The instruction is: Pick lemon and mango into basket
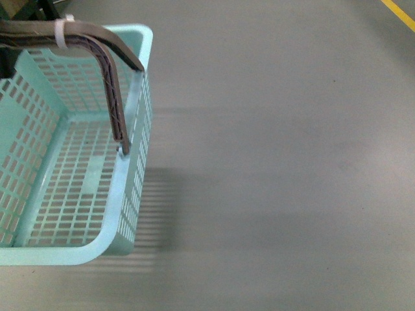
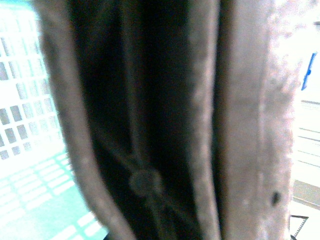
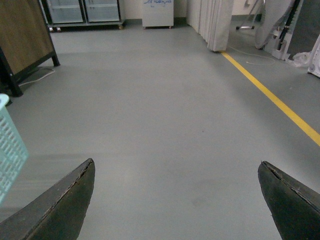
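Your basket (image 1: pixel 137 194) is light aqua plastic with slotted walls and floor, at the left of the front view above the grey floor (image 1: pixel 292 162). Its brown ribbed handle (image 1: pixel 107 71) is bound with a white zip tie (image 1: pixel 61 32). The right end effector (image 3: pixel 176 164) is spread wide, holding nothing. You cannot tell the left one's state: the handle fills its camera. The blue writing on the white cabinet (image 3: pixel 157 15) is unreadable.

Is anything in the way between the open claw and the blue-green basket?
Nothing visible is in the way. In the right wrist view, only bare grey floor lies between the open right gripper and the slotted side of the basket.
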`<state>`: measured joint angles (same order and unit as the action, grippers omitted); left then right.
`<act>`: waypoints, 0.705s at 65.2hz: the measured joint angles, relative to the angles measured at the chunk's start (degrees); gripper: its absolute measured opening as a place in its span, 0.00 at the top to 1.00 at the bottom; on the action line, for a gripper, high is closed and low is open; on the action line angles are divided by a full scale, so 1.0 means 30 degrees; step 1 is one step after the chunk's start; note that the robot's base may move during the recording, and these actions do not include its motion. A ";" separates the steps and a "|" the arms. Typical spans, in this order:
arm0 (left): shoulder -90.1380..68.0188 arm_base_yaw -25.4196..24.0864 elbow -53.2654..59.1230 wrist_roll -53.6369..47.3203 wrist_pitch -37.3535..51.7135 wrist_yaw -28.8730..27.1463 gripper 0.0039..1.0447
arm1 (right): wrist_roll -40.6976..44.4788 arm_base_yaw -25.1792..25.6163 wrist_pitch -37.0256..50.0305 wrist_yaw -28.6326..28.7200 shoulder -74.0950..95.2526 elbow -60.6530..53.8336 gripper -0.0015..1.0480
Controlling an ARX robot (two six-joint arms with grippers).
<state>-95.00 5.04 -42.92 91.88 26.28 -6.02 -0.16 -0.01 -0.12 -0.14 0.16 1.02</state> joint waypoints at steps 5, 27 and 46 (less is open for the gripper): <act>0.2535 -0.0022 0.0699 0.0240 -0.1180 -0.0036 0.87 | 0.0000 0.0000 0.0000 0.0000 0.0000 0.0000 0.08; 1.0979 -0.0648 0.1574 0.0022 -0.5748 -0.0896 0.87 | 0.0000 0.0000 0.0000 0.0000 0.0000 0.0000 0.08; 1.2036 -0.0648 0.1588 -0.0801 -0.5923 -0.0991 0.87 | 0.0000 0.0000 0.0000 0.0000 0.0000 0.0000 0.08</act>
<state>-58.89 3.09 -38.15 89.47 8.51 -8.99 -0.16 -0.01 -0.12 -0.14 0.16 1.02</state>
